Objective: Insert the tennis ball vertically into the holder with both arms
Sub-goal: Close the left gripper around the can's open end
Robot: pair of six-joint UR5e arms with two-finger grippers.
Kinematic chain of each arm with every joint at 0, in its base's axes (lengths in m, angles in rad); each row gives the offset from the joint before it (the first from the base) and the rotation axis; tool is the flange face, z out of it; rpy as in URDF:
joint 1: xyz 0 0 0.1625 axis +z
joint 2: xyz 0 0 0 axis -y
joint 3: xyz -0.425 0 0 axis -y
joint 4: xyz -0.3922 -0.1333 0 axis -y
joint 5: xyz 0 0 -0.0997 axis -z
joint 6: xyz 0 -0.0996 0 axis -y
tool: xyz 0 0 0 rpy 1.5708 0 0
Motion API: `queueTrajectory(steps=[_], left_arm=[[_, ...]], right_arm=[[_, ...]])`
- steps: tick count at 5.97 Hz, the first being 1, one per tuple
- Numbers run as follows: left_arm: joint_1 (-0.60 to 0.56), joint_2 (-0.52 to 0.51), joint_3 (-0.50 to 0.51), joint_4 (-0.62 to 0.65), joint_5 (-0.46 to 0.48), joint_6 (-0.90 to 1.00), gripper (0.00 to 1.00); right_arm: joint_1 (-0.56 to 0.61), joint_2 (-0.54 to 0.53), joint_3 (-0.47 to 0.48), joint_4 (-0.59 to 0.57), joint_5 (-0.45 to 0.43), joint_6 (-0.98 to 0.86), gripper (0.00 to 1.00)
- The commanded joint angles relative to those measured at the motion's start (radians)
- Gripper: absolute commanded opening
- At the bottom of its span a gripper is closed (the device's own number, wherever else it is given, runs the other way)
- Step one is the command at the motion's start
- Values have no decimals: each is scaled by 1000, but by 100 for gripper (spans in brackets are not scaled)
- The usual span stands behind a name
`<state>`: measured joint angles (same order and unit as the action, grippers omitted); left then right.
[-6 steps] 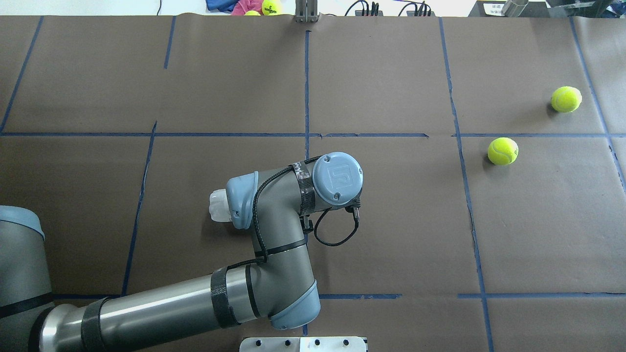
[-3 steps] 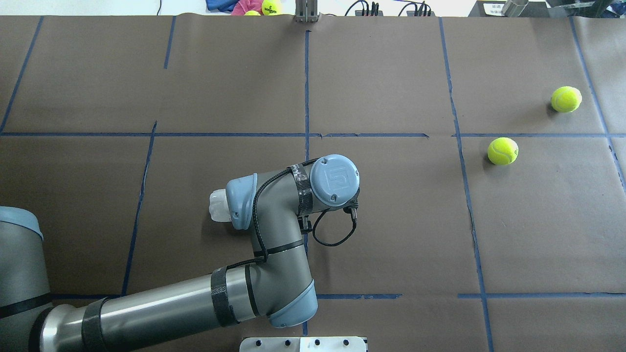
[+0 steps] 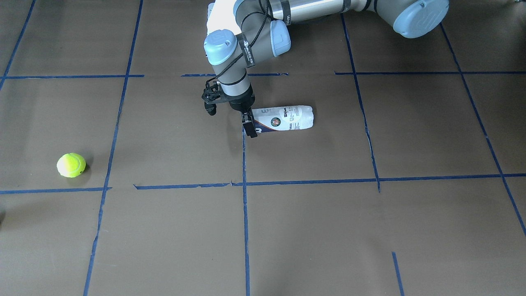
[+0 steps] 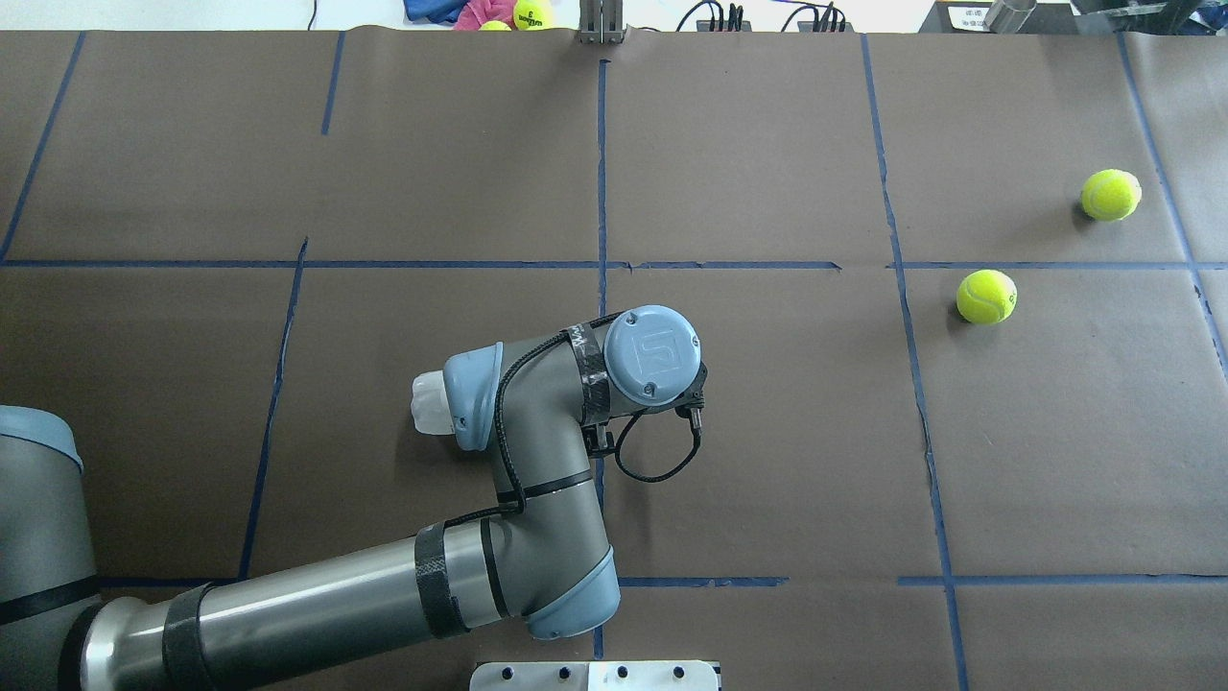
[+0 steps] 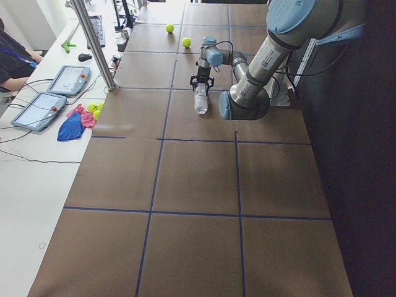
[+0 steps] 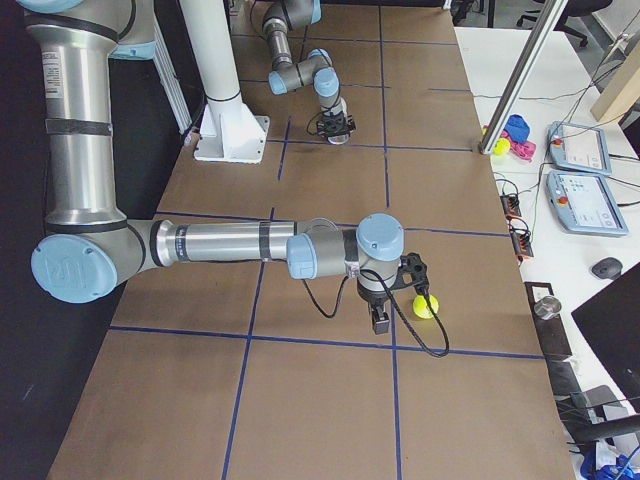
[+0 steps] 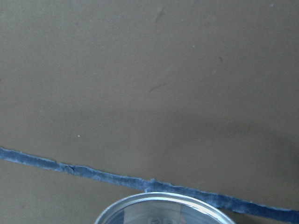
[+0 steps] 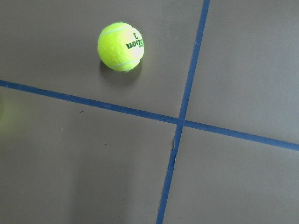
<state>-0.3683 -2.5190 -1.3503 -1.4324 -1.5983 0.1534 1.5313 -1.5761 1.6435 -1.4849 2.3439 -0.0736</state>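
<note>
On brown table (image 4: 767,432), blue tape (image 4: 144,263), holder (image 3: 283,118)

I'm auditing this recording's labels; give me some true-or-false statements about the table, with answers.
The left gripper is at one end of the can. True.
The can stands upright. False: it lies on its side.
Two balls lie on the table. True: the near ball and the far ball.
The two balls touch each other. False: they lie apart.
</note>
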Motion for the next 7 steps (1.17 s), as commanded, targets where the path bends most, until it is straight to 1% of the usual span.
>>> queueTrajectory(steps=[1,2,4,6,7], left_arm=[[-1,-1,-6,0,0,5,89],[-9,-4,-41,1,-5,11,89],[-35,-6,-123,10,-12,12,86],[-46,11,-151,13,-11,12,84],[-66,9,-206,17,-12,12,82]], right_arm=[[0,1,-1,0,0,0,100],[0,1,-1,0,0,0,100],[0,1,-1,0,0,0,100],[-3,1,-1,0,0,0,100],[-3,1,1,0,0,2,100]])
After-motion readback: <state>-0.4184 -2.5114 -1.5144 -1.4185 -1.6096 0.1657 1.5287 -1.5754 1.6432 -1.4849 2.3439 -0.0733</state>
